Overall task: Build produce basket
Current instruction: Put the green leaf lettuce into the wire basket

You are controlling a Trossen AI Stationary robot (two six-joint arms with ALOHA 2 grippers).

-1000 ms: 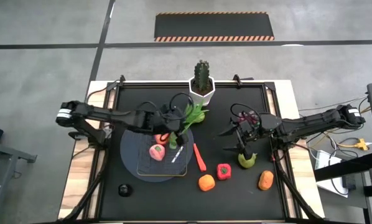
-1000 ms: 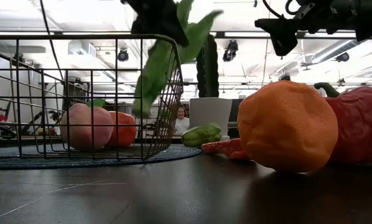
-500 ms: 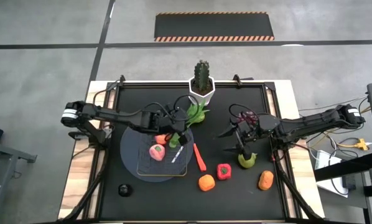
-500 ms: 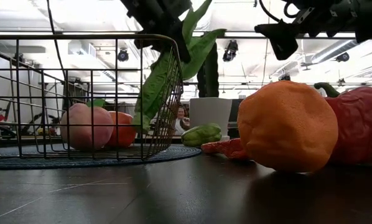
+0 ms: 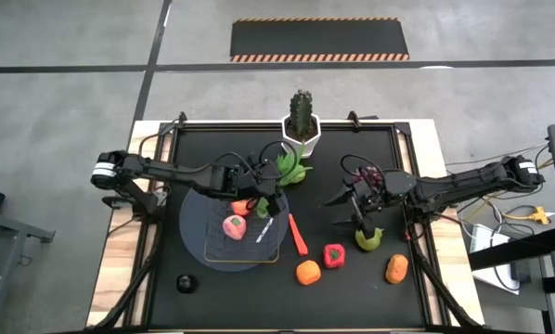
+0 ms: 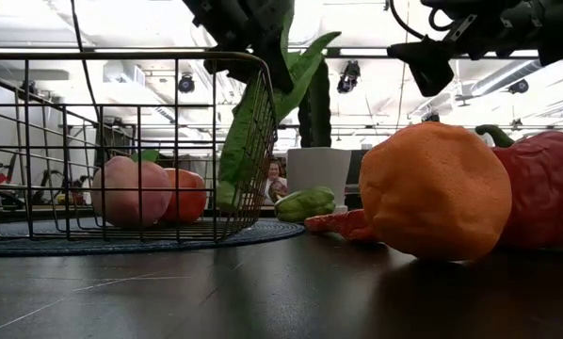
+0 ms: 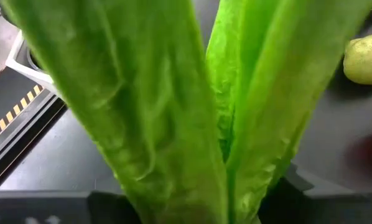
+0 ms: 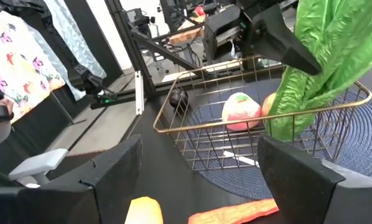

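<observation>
The wire basket (image 5: 240,261) sits on a round grey-blue disc (image 5: 192,223) and holds a pink apple (image 5: 233,225) and a red-orange fruit (image 5: 241,207). The long green leafy stalk (image 6: 249,132) stands tilted at the basket's far right corner. Its lower end (image 6: 227,193) is inside the basket and it leans on the rim (image 6: 263,66). My left gripper (image 5: 266,199) is above that corner, open, with the stalk between its fingers. My right gripper (image 5: 349,211) hovers open and holds nothing, just beyond a green pear (image 5: 367,238). My left gripper has the leafy stalk's middle (image 7: 186,186) between its open fingers. The leaves hide the pads, so I cannot tell whether they touch it. The fingers (image 8: 285,46) slant down from the table's left. The stalk's lower end stands in the basket.
A cactus in a white pot (image 5: 301,125) stands at the far middle. A carrot (image 5: 298,235), an orange (image 5: 307,272), a red pepper (image 5: 333,255) and another orange fruit (image 5: 396,268) lie right of the basket. A dark ball (image 5: 186,283) lies near left.
The leafy stalk has sunk into the basket. Its lower end went from mid-height of the basket wall to just above the floor, and it now leans on the rim. My right gripper has kept still.
</observation>
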